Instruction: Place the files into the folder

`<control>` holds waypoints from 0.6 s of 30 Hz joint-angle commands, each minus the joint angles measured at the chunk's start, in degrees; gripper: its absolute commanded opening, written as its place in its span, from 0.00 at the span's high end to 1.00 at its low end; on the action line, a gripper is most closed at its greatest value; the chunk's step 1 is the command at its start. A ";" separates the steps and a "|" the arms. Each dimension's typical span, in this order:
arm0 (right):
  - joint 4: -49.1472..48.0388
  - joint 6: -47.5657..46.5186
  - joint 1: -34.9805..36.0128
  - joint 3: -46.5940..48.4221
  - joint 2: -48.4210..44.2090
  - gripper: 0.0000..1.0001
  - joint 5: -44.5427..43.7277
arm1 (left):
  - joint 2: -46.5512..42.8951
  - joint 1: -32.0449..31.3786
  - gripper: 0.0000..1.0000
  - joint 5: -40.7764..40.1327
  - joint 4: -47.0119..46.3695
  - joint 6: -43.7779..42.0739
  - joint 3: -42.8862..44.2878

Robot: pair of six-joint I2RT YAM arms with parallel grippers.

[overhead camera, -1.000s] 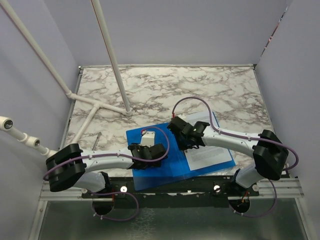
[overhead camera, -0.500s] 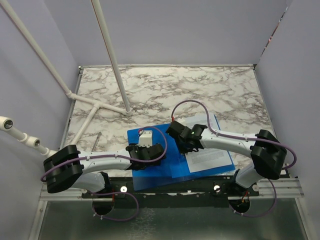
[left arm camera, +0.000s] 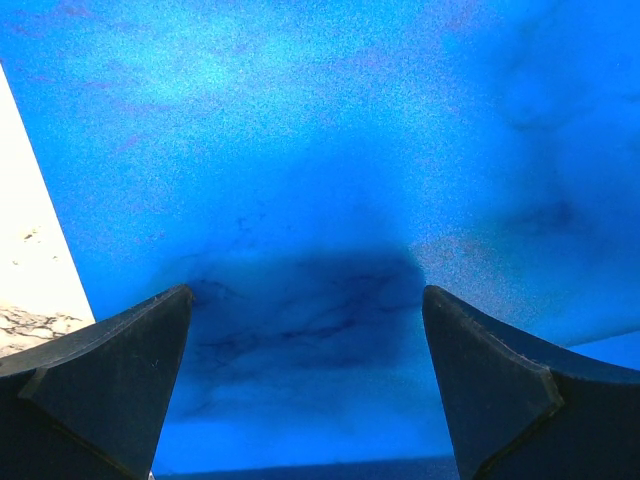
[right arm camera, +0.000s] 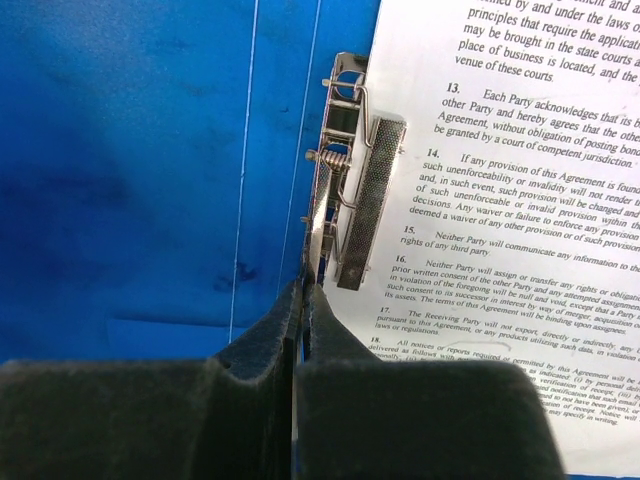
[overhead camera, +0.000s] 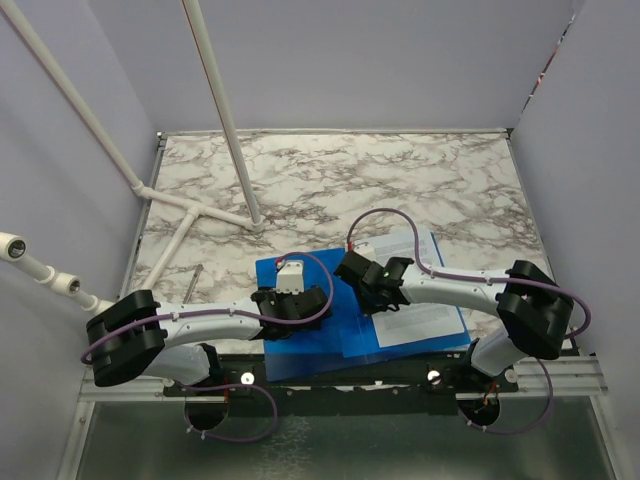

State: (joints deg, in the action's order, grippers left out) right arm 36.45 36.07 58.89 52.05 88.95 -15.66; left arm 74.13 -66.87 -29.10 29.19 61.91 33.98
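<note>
The right fingers (right arm camera: 250, 350) are clenched together on the lower end of the silver metal spring clip (right arm camera: 355, 190) inside the flat bright blue glossy plastic folder (right arm camera: 130, 150). The left fingers (left arm camera: 100, 370) stand spread apart, gripping nothing, low over the folder's blue cover. The thin white paper files (right arm camera: 500, 200), printed with numbered paragraphs of small black text, lie on the folder's inner leaf with the clip's perforated pad over their spine-side edge, and the folder lies open and flat at the near edge of the grey-veined white marble surface (overhead camera: 400, 180), between the two arms.
</note>
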 commanded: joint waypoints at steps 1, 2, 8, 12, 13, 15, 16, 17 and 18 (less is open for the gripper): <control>2.71 1.81 0.67 -4.10 2.66 0.99 -0.06 | 1.29 -0.17 0.01 5.15 -0.18 3.74 -3.30; 2.22 2.07 0.69 -4.49 2.84 1.00 0.12 | 1.27 -0.12 0.01 5.19 -0.16 3.77 -3.32; -2.49 3.47 0.78 -6.85 3.67 1.00 3.42 | 1.71 -0.18 0.01 5.46 -0.27 3.59 -2.98; -4.97 4.36 0.87 -7.95 3.46 1.00 5.02 | 2.21 -0.14 0.01 5.59 -0.44 3.40 -2.86; -5.32 4.55 0.95 -8.04 3.24 1.00 5.21 | 2.39 -0.17 0.01 5.55 -0.57 3.39 -2.86; -6.03 4.91 0.96 -8.27 2.49 1.00 5.75 | 2.71 -0.14 0.01 5.63 -0.77 3.41 -2.86; -6.26 5.08 0.96 -8.36 1.98 1.00 5.98 | 2.88 -0.14 0.01 5.71 -0.92 3.35 -2.86; -6.48 5.25 0.96 -8.37 1.48 1.00 6.10 | 3.01 -0.16 0.01 5.72 -1.01 3.31 -2.86; -6.62 5.44 0.96 -8.37 0.86 1.00 6.24 | 3.09 -0.19 0.01 5.72 -1.15 3.31 -2.86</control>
State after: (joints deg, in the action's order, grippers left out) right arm 31.38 38.74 59.29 47.62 87.61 -14.90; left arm 74.26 -66.87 -29.30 28.69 62.13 33.93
